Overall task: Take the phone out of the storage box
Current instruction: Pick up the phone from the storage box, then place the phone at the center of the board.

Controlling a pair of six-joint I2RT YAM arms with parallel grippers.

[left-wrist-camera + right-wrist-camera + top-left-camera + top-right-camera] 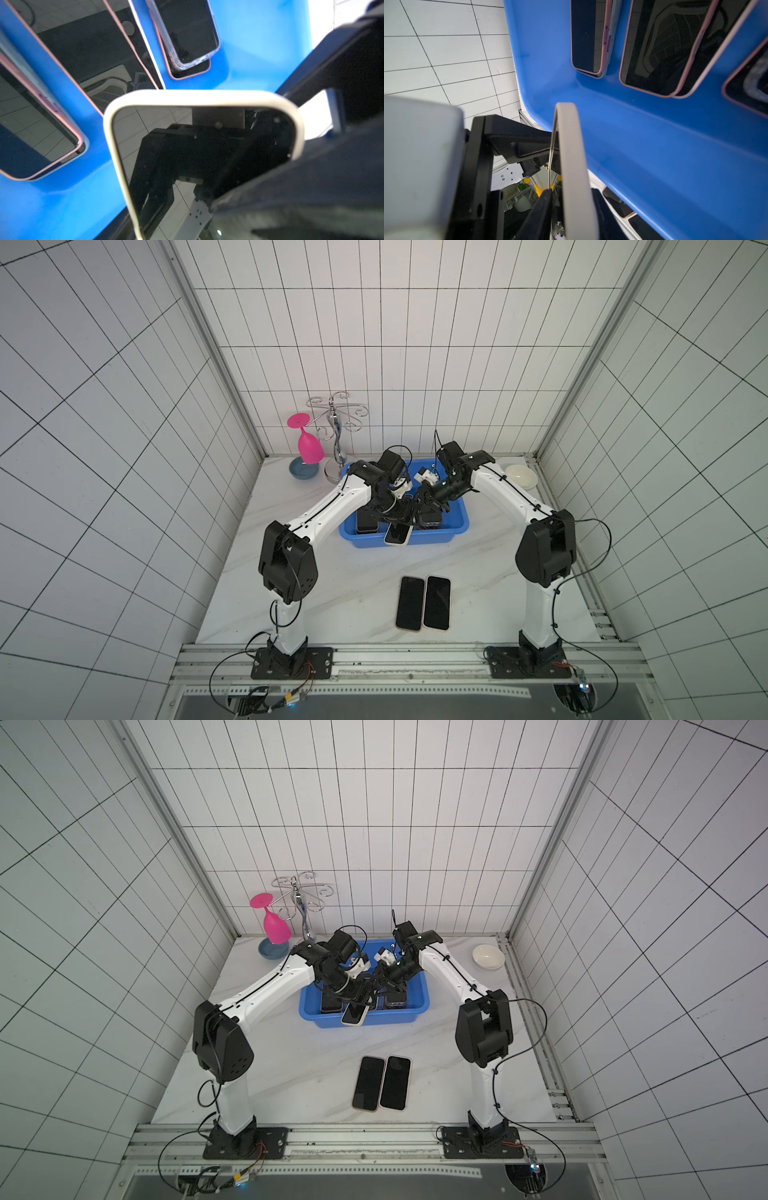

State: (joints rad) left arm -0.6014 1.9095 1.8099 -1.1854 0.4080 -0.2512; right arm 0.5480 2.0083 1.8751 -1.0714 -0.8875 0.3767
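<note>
1. Left end effector (397, 517) reaches into the storage box (440, 536), jaws set wide across the width of a white-cased phone (397, 534). The left wrist view shows a dark finger (301, 187) against one long edge. The opposite side is mostly out of frame, so I judge this to be a hold across the width.
2. The right end effector (420, 506) comes in from the right and is pressed together on the same phone. In the right wrist view one finger (543, 209) lies on the screen face and another on the back, pinching it the thin way.
3. The phone is raised and tilted, screen up. Its near end pokes out over the near rim of the box, and its far end is between the two arms. Whether it touches the rim I cannot tell.
4. Other phones (83, 54) lie flat on the box floor, some stacked. Two more phones (436, 602) lie side by side, touching, on the desk (332, 593) nearer the front.
5. The phone should handle as a stiff, flat slab, fairly dense, with a slick and breakable glass face. The matte case rim probably grips better.
6. The long edges near the middle look the safest place to hold. A face pinch close to one end could let it swing or slip.
</note>
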